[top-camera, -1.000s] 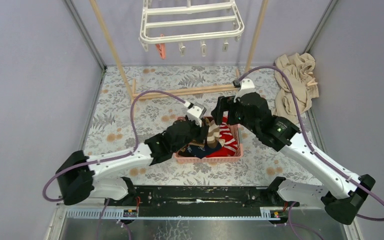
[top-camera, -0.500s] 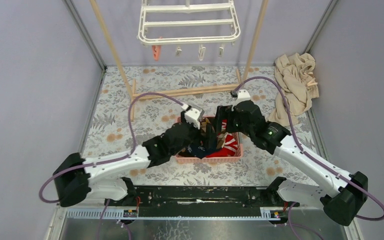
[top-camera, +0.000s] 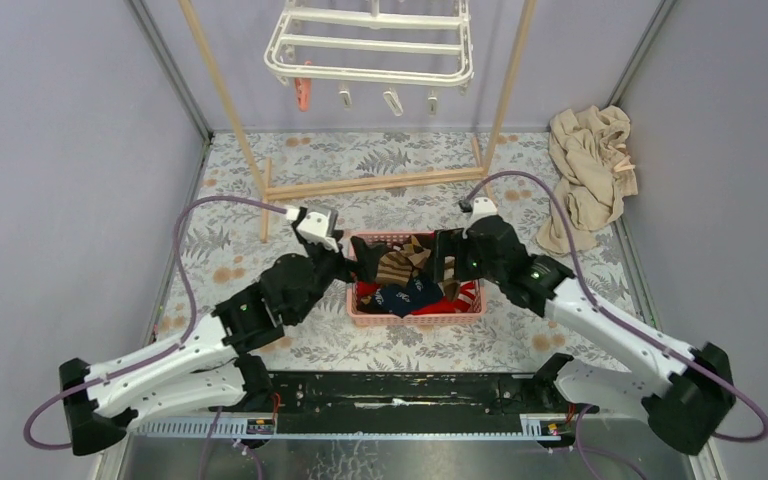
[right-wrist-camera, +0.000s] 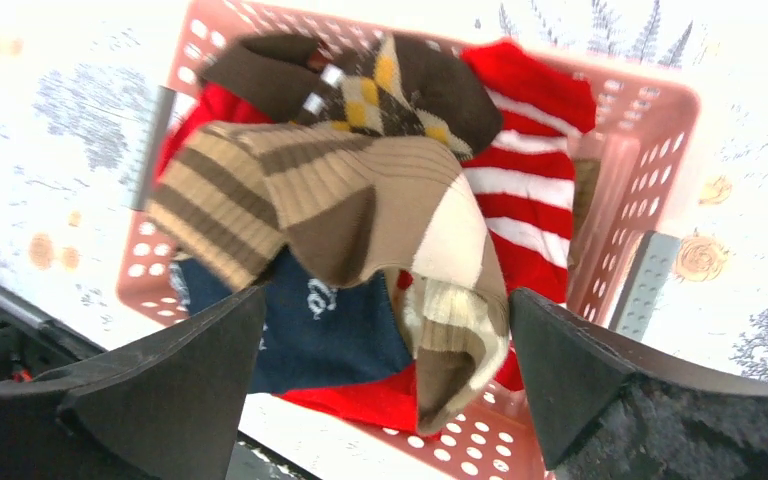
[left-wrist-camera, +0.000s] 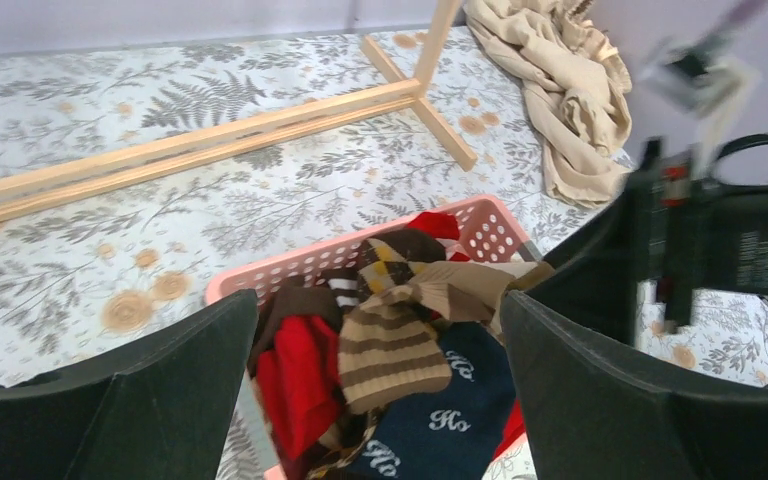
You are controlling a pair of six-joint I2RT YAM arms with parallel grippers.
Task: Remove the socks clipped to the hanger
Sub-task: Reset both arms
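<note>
The white hanger [top-camera: 370, 45] hangs at the top of the overhead view, with small clips dangling from its near edge and an orange-pink piece [top-camera: 303, 93] at its left. I see no sock on it. Several socks lie heaped in the pink basket [top-camera: 415, 317]: a tan-and-brown striped sock [left-wrist-camera: 390, 350] on top, a navy sock [left-wrist-camera: 460, 400] and a red sock [left-wrist-camera: 295, 370]. My left gripper [top-camera: 345, 263] is open at the basket's left end, with nothing between its fingers. My right gripper [top-camera: 447, 262] is open above the basket's right half, also empty.
A wooden pole frame [top-camera: 370, 183] stands on the floral table behind the basket, its two poles rising past the hanger. A crumpled beige cloth [top-camera: 590, 170] lies at the back right. Lavender-grey walls close in on both sides.
My left arm has drawn back leftward off the basket and its gripper has opened. The right gripper has come down closer over the socks. The hanger has swung left.
</note>
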